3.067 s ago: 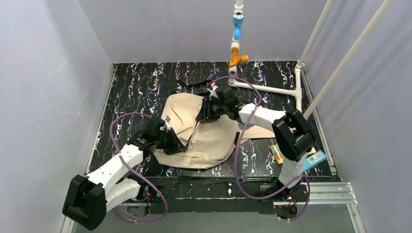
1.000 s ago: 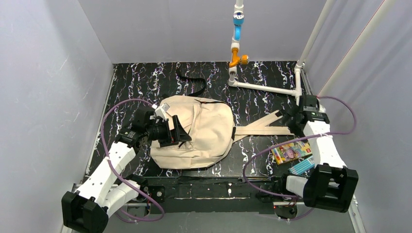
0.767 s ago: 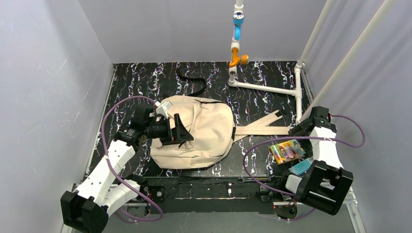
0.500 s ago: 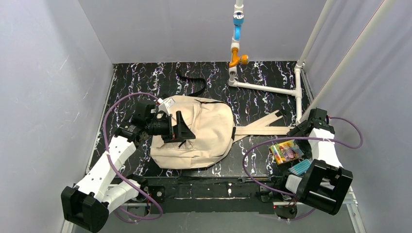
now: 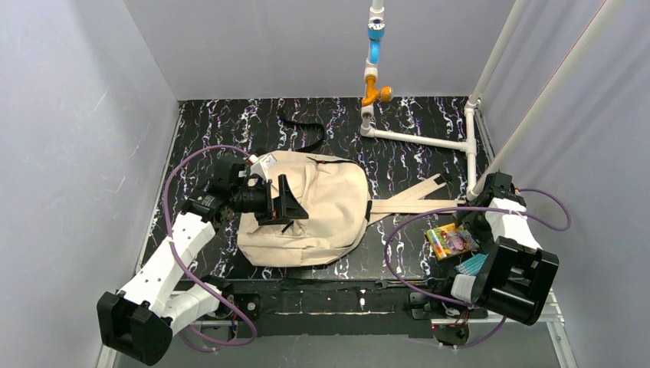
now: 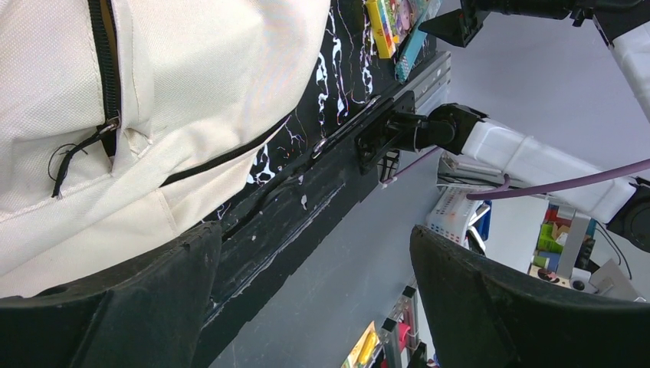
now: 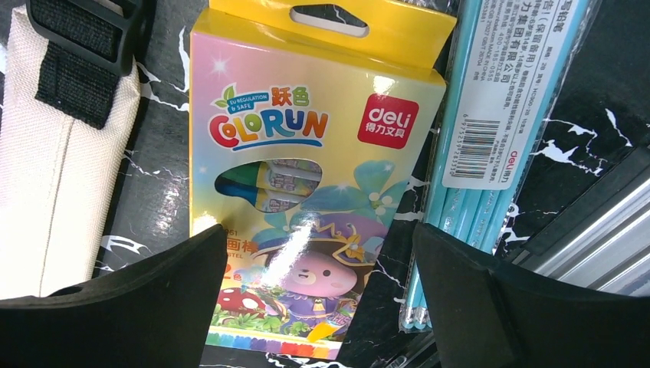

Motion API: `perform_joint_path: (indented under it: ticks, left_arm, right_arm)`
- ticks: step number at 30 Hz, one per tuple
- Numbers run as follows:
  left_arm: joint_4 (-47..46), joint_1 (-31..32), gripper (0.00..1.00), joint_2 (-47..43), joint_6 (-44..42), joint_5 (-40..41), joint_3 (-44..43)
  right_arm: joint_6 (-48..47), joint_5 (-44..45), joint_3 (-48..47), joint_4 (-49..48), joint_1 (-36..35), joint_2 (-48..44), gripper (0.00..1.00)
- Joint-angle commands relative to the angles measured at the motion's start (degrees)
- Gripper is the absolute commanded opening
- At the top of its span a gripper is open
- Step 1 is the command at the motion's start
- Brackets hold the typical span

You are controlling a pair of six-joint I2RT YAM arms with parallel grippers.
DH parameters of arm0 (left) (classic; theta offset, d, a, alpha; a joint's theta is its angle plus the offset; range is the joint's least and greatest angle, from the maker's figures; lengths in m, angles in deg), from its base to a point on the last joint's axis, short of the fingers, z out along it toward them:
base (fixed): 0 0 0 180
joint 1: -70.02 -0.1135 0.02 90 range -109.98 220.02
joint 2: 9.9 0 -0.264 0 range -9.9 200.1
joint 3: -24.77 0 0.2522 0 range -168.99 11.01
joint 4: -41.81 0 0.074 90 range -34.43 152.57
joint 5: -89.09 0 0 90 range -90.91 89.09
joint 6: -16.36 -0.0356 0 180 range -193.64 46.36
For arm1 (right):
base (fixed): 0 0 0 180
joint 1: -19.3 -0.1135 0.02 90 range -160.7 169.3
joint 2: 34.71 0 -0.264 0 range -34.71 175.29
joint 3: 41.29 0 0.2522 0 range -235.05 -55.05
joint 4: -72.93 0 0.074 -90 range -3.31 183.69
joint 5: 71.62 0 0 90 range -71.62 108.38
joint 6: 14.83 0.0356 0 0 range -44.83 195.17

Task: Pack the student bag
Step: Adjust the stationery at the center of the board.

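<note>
Your student bag [image 5: 329, 207] lies flat on the black marbled table [image 5: 230, 126], left of centre. It is soft beige fabric, slack and creased, with a rounded outline. You can see its beige straps [image 5: 414, 205] trailing flat along the table to the right, one ending in black webbing [image 7: 65, 77]. A black loop [image 5: 303, 130] curls on the table at the bag's far side. Close up, a black zip runs along the fabric, and its pull [image 6: 107, 129] carries a thin black cord.
</note>
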Motion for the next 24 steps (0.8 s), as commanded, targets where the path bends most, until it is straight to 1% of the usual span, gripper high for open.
perform_joint_path:
  ticks: [1,6,10,13,15,18,21,24]
  left_arm:
    - [1.14,0.26,0.92,-0.18,-1.29,-1.87,-2.1]
    - [0.45,0.25,0.92,-0.9,-1.35,-1.45,-2.14]
    - [-1.4,0.28,0.93,-2.36,-0.98,-1.71,-0.29]
    - [-1.68,0.26,0.93,-2.41,-1.5,-2.71,0.5]
    - [-1.67,0.25,0.93,-2.22,-1.99,-3.15,0.58]
    - [-1.67,0.26,0.93,-1.84,-2.46,-3.73,0.3]
    - [-1.67,0.31,0.93,-1.75,-2.64,-4.03,0.19]
    - [-1.97,0.3,0.93,-1.89,-2.58,-3.97,0.5]
  right_arm:
    - [0.54,0.23,0.38,-3.04,0.25,1.2,0.98]
    - [-1.33,-0.97,0.12,-3.76,0.16,0.53,0.98]
    - [-2.4,-4.1,0.94,-5.6,-0.16,-2.88,0.98]
    - [-2.29,-4.53,0.88,-5.9,-0.53,-3.93,0.98]
    - [-2.01,-4.34,0.75,-6.37,-1.05,-3.48,0.98]
    - [-1.14,-3.89,-0.25,-6.87,-1.67,-0.42,0.98]
    - [-0.06,-0.47,-2.58,-4.12,-3.3,2.97,0.98]
    - [0.88,2.31,-2.85,-3.35,-4.05,3.37,0.98]
